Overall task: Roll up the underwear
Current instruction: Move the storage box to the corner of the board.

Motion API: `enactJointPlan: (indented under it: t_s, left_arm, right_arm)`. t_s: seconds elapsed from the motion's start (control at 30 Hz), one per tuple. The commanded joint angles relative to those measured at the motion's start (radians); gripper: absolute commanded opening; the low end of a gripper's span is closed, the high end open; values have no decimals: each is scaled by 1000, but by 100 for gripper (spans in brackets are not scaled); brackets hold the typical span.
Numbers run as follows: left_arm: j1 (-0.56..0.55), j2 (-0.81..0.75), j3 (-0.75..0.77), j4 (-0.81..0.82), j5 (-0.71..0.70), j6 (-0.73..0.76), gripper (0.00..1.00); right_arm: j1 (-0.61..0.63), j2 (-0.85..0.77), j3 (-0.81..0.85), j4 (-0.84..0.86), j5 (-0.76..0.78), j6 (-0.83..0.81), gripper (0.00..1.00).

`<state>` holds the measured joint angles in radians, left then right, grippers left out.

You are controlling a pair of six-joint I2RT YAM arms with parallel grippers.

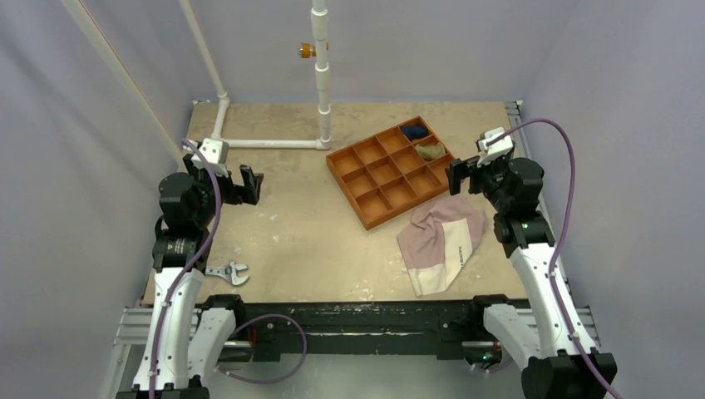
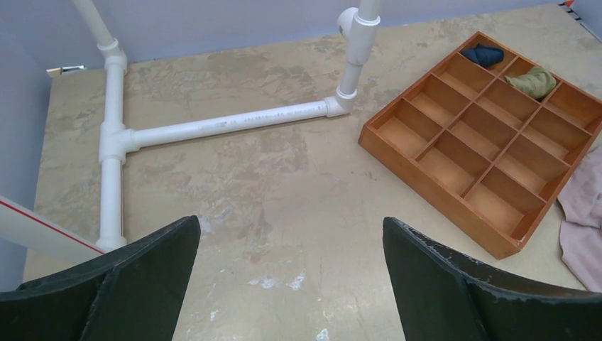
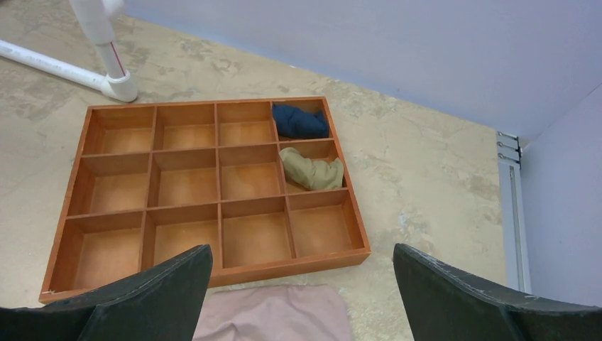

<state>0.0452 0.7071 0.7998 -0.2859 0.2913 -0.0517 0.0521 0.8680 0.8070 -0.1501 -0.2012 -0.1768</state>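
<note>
The table is a worn beige board, and it carries all the rest. On its far left part lies a frame of white pipes. One upright post of this frame stands just beside the far left corner of the wooden tray.

The tray sits turned at an angle, on the right half of the table, and has twelve compartments. Ten of them hold nothing.

The underwear lies flat and a little wrinkled on the table, at the near right. Its far edge is just beside the near wall of the tray (I cannot tell if the cloth really touches the wood). The dusty-pink part is toward the tray and the cream-white panel is toward the near edge of the table. My right arm stands close along its right side, so the tray and this arm close it in on two sides.

My right gripper hangs above the near right edge of the tray, with its fingers spread wide and nothing between them. My left gripper is over the bare left part of the table, well apart from the underwear; its fingers also stand wide and hold nothing.

A dark blue bundle fills the far right corner compartment, and an olive-tan bundle fills the next one toward me. A small metal wrench lies at the near left edge, near my left arm.
</note>
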Motion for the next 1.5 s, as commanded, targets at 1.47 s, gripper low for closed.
enactJointPlan:
  t_s: [1.47]
  left_arm:
    - [-138,115,58,-114,180,132,100]
  right_arm:
    - [82,884,356,-8,75,-87,69]
